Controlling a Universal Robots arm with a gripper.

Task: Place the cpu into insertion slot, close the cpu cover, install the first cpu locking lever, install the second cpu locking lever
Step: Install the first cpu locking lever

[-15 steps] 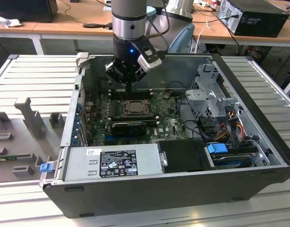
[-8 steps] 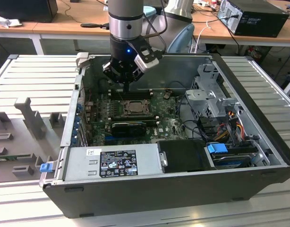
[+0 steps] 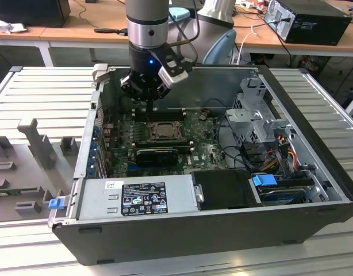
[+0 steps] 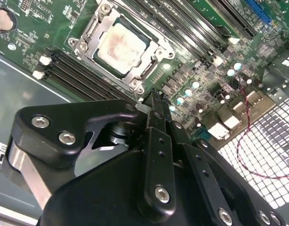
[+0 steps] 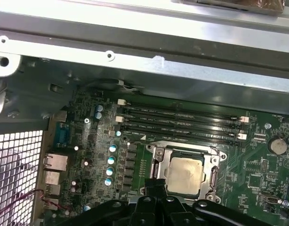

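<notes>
Exterior view: blue card clips [image 3: 96,146] line the computer case [image 3: 182,236] wall to the exterior view's left of the insertion slot [image 3: 149,131]. The gripper [image 3: 152,109] hangs just behind the slot over the memory slots [image 3: 171,113], fingers pinched together on nothing. The cpu [image 3: 165,131] lies in the slot, the cpu cover [image 5: 213,169] flat around it. A drive cage [image 3: 254,118] stands well to its right.

Cpu [image 5: 184,173] sits in window of cpu cover [image 5: 213,170], cover flat on green motherboard [image 5: 257,181]. Black gripper [image 5: 156,182], jaws together, at cover's corner. Memory slots [image 5: 182,123] alongside.
</notes>
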